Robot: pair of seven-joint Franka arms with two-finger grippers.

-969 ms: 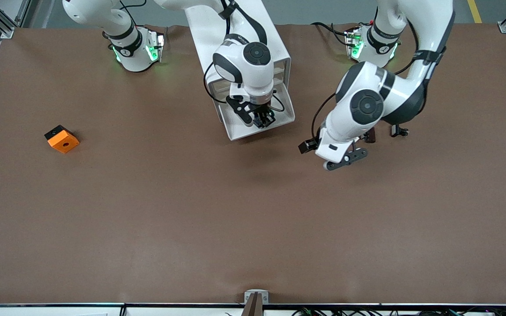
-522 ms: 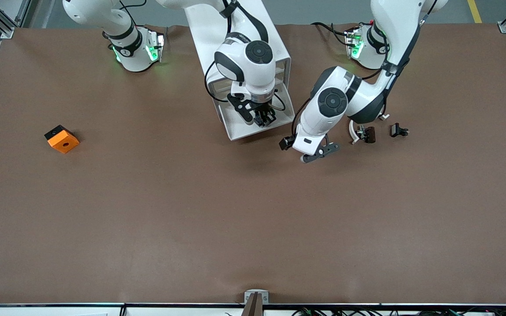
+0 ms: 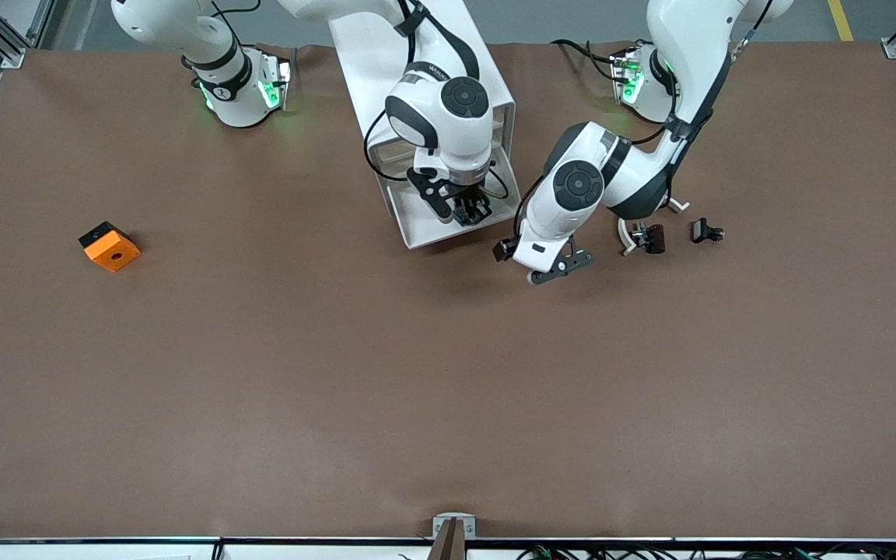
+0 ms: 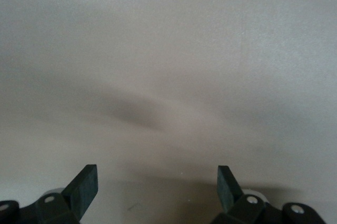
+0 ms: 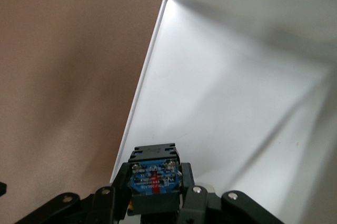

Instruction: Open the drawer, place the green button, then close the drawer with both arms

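The white cabinet [image 3: 386,54] stands between the arm bases with its bottom drawer [image 3: 425,225] pulled out toward the front camera. My right gripper [image 3: 467,210] is over the open drawer, shut on the button [image 3: 470,213]. In the right wrist view the button's blue base and black body [image 5: 154,174] sit between the fingers above the drawer's white floor [image 5: 237,92]; its green cap is hidden. My left gripper [image 3: 561,268] hangs low over the table beside the drawer's corner, toward the left arm's end. It is open and empty [image 4: 158,179], with only plain surface under it.
An orange square block [image 3: 110,246] lies toward the right arm's end of the table. Small black and brown parts with a white arc [image 3: 642,236] and another black part [image 3: 706,231] lie close by the left arm's elbow.
The left arm has swung in toward the drawer and come lower. The right gripper has barely shifted over the drawer, still holding the button.
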